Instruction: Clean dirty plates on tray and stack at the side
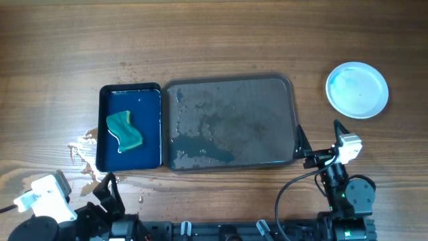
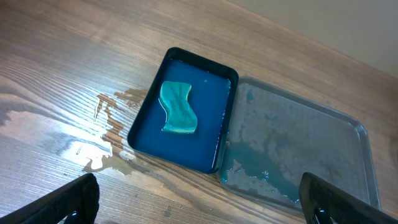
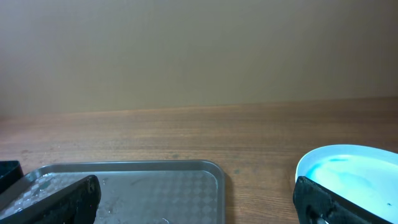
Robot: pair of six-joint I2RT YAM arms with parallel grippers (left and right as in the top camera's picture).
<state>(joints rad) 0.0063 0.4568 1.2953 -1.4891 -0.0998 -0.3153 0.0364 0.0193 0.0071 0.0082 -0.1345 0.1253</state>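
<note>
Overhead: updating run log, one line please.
tray wet, no plates; plate on table, off tray; sponge in blue tray; left gripper open; right gripper open

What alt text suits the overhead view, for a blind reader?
A large grey tray, wet and holding no plates, lies central on a wooden table. Left of it is a blue tray with a green sponge; right of it, a white plate.

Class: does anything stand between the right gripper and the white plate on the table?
Nothing visible does. The plate lies on bare tabletop just beyond the right gripper, and the grey tray sits off to that gripper's left.
</note>
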